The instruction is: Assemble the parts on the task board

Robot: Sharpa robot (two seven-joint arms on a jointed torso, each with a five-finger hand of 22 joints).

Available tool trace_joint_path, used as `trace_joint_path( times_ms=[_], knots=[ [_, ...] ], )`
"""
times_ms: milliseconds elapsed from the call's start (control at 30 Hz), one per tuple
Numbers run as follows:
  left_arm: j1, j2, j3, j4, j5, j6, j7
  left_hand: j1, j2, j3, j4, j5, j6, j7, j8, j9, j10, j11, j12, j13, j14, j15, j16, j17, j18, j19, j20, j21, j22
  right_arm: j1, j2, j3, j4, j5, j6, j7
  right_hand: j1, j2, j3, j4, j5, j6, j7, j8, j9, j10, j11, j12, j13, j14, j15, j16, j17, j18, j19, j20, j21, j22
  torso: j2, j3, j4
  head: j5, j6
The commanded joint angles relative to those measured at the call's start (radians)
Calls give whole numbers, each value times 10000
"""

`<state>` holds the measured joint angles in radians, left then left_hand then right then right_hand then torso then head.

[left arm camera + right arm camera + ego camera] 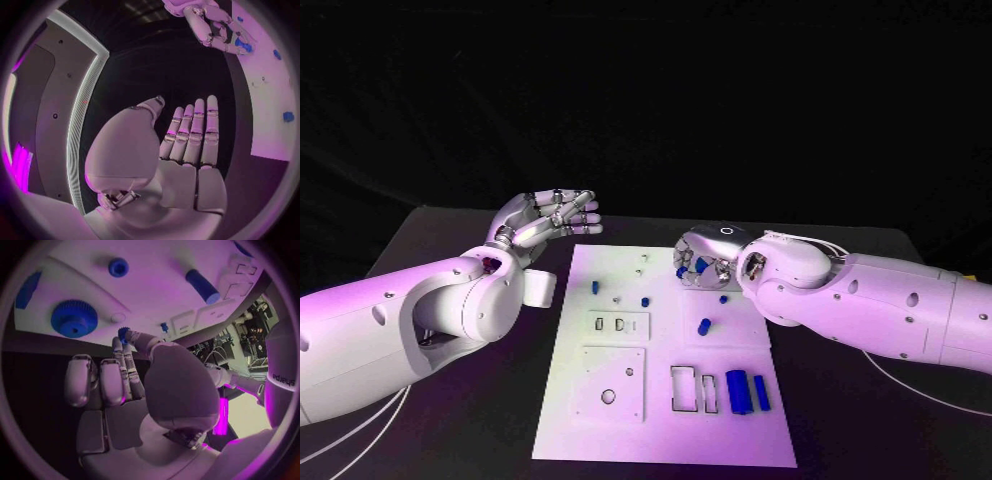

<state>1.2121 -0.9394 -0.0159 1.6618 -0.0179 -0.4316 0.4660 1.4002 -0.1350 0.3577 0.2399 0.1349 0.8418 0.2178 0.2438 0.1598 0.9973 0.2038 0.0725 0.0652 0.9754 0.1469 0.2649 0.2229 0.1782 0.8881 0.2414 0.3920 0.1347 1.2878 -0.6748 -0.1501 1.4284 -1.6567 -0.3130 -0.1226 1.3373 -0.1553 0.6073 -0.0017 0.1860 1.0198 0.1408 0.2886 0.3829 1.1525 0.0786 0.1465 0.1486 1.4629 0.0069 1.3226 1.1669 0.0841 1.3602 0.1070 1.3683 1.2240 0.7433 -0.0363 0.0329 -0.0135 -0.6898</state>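
Reaching over the far right part of the white board [668,400], the right hand [704,258] is pinching a small blue gear [123,332] between thumb and fingertip, and in the right wrist view that piece is hanging just above the board's surface. A larger blue gear [74,318] is already sitting on the board near it, with a small blue round piece [118,266] standing a little apart. The left hand [553,215] is waiting off the board's far left corner, fingers straight and together, holding nothing.

Most of the work appears to be left. A short blue cylinder [707,325] is standing upright on the right-hand plate, two blue bars [747,392] are resting beside an open rectangular slot [692,389] near the front, and the holes in the front left plate [615,383] are standing unfilled. A few small blue pieces [620,296] near the board's middle look seated, though I cannot tell for certain.
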Motion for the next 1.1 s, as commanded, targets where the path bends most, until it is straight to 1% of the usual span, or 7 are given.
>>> trace_joint_path(
  times_ms=[33,167,400,700,900,1000,1100],
  knots=[
    [18,24,10,5,56,250,55,-100,8,45,16,-38,-72,449,-62,-9,-82,-14,-69,0,-75,26,-62,12,19,-38,30,-7,-9,49,23,23,78,-373,-999,-233,-12,23,11,-68,82,31,5,49,28,71,8,27,6,336,-68,60,47,-121,78,-3,68,71,20,-11,12,14,44],
    [18,26,10,11,58,268,60,-103,18,51,16,-36,-74,451,-66,-10,-87,-13,-71,0,-77,26,-66,15,19,-42,31,-9,-11,100,171,41,-25,-385,-1318,-269,26,14,49,-124,95,19,11,54,63,73,8,20,4,349,-70,110,105,-136,121,-7,120,155,34,-13,13,31,77],
    [20,38,10,43,58,287,66,-103,18,51,16,-36,-74,451,-66,-10,-87,-13,-71,0,-77,26,-66,15,19,-42,31,-9,-11,129,585,51,-435,-384,-1440,-239,7,0,65,-135,86,-12,30,43,86,49,25,-1,-3,361,-61,156,154,-151,162,-5,169,234,52,-17,27,60,110],
    [40,47,10,117,58,295,63,-103,18,51,16,-36,-74,451,-66,-10,-87,-13,-71,0,-77,26,-66,15,19,-42,31,-9,-11,133,1184,54,-1067,-262,-1371,-142,-43,-7,92,-131,44,-74,49,18,123,1,48,-41,-18,364,-41,186,163,-155,166,8,189,265,113,-37,78,54,123],
    [67,57,11,151,58,297,63,-103,18,51,16,-36,-74,451,-66,-10,-87,-13,-71,0,-77,26,-66,15,19,-42,31,-9,-11,104,1568,49,-1559,-167,-1254,-35,-56,-7,100,-129,38,-91,55,10,132,-14,56,-52,-22,360,-35,184,151,-154,161,11,189,264,169,-66,116,39,156],
    [77,66,11,159,58,297,63,-103,18,51,16,-36,-74,451,-66,-10,-87,-13,-71,0,-77,26,-66,15,19,-42,31,-9,-11,81,1700,45,-1737,-138,-1222,-1,-74,-9,106,-123,31,-111,63,0,140,-28,63,-63,-26,358,-28,189,150,-153,155,16,187,261,199,-67,121,51,160],
    [83,78,11,163,58,299,63,-103,18,51,16,-36,-74,451,-66,-10,-87,-13,-71,0,-77,26,-66,15,19,-42,31,-9,-11,64,1792,41,-1887,-117,-1191,23,-74,-9,106,-123,31,-111,63,0,140,-28,63,-63,-26,358,-28,189,150,-153,155,16,187,261,227,-87,144,42,170]
  ],
)
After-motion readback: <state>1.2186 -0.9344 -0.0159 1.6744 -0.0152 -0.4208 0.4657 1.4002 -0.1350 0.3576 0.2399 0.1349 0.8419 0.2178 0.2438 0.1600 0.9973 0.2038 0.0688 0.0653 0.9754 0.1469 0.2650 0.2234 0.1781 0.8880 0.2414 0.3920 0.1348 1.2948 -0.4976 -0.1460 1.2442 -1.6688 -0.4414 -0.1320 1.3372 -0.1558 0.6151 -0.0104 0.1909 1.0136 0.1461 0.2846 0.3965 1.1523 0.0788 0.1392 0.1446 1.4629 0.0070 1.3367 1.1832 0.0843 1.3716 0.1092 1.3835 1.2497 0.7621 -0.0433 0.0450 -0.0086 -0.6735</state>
